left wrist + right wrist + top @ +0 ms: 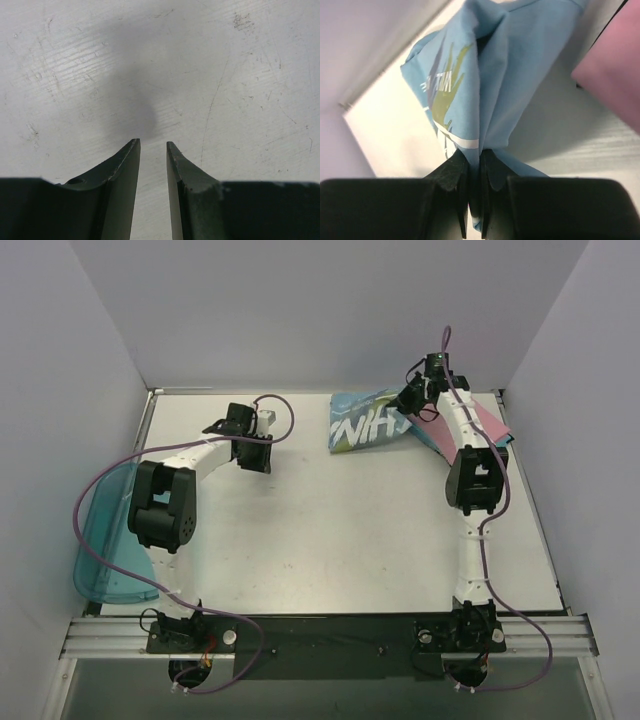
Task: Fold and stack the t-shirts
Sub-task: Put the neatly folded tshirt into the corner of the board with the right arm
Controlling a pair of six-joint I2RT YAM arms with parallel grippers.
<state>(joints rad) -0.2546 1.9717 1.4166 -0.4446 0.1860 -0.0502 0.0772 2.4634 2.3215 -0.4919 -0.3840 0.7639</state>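
The light blue t-shirt (pixel 365 423) with white and yellow-green print lies bunched at the back of the table, its right end lifted. My right gripper (pixel 412 400) is shut on a fold of that shirt (pixel 485 90), and the cloth hangs away from the jaws (pixel 475 152). A pink folded t-shirt (pixel 478 420) lies under the right arm at the back right, and it shows at the right edge of the right wrist view (pixel 615 75). My left gripper (pixel 250 450) hovers over bare table at the back left, open with nothing between its fingers (pixel 153 143).
A translucent teal plastic bin (pixel 105 535) sits off the table's left edge. White walls enclose the back and both sides. The table top (pixel 330 530) is scratched white board. A dark edge (pixel 500 450) shows beneath the pink shirt.
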